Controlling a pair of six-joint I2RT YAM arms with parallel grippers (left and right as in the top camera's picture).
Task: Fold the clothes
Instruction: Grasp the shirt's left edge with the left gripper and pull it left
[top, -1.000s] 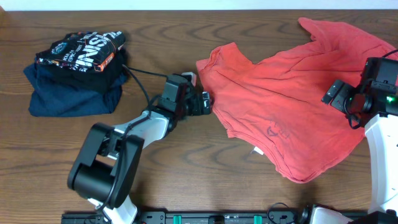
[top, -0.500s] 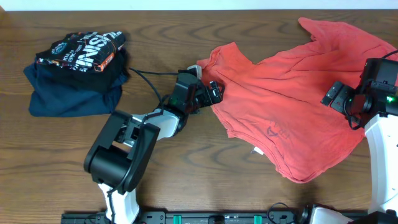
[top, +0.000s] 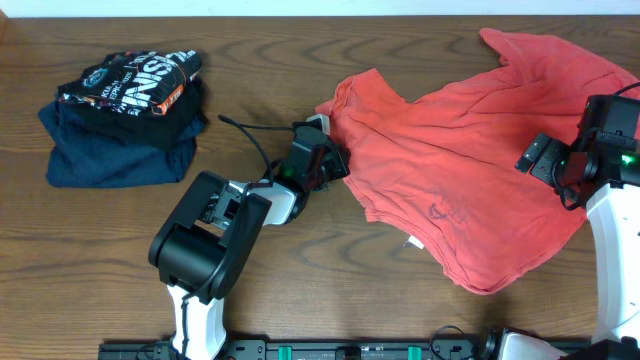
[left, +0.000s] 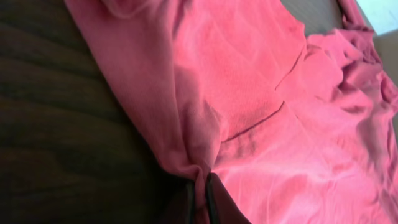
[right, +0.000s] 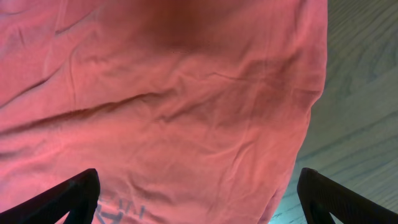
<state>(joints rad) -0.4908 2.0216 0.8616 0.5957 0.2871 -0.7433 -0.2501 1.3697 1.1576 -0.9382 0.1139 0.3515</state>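
Left gripper (left: 200, 196) jaws pinched the wrinkled coral T-shirt's (top: 450, 130) edge; right gripper (right: 199, 180) jaws gaped wide above it; the faint print was unreadable.

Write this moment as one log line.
left pincer: shut on T-shirt edge | right pincer: open over T-shirt | fold: not started

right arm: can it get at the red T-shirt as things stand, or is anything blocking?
Likely yes. The right tool is open just above the red T-shirt, near its right edge. The right wrist view shows only bare cloth beneath it, with nothing lying on top or in the way.
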